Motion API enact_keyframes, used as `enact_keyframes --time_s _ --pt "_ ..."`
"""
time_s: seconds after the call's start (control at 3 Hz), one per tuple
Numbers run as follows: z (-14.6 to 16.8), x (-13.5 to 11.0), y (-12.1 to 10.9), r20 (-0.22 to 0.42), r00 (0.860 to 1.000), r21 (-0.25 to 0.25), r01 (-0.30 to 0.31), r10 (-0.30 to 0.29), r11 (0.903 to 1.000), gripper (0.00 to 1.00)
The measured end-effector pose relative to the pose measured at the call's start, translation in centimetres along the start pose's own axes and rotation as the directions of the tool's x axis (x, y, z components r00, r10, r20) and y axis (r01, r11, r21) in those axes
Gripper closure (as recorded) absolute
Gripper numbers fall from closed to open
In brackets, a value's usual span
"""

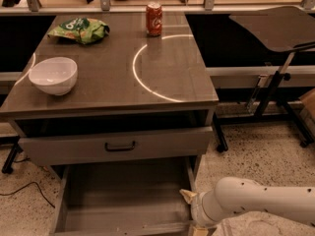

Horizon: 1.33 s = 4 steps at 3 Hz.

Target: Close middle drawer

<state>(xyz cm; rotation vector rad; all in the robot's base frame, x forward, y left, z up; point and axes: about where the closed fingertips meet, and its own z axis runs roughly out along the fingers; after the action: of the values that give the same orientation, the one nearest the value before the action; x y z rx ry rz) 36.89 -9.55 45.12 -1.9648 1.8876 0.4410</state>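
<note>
The middle drawer [125,200] is pulled far out below the cabinet top, its deep grey-brown box empty and its front at the bottom edge of the view. My gripper [192,211], on the white arm [256,205] coming in from the lower right, is at the drawer's right front corner, close against its right side wall. Above it the upper drawer [119,145], with a black bar handle, stands slightly out.
On the cabinet top [162,77] are a white bowl [53,74] at the left, a green chip bag [78,29] at the back left and a red soda can [154,18] at the back. A dark flat top [278,31] on a stand is to the right. A black cable [24,188] lies on the floor at the left.
</note>
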Motion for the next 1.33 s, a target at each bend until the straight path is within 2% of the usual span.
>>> enact_keyframes --time_s 0.33,0.67,1.33 --pt "1.4 -0.3 -1.1 0.026 1.000 0.013 0.000 0.000 0.9999 0.18" --pt "1.7 -1.1 -2.2 0.052 0.999 0.032 0.006 -0.007 0.9995 0.42" --pt "-0.9 -3.2 -5.8 0.085 0.995 0.114 0.046 -0.056 0.9925 0.88"
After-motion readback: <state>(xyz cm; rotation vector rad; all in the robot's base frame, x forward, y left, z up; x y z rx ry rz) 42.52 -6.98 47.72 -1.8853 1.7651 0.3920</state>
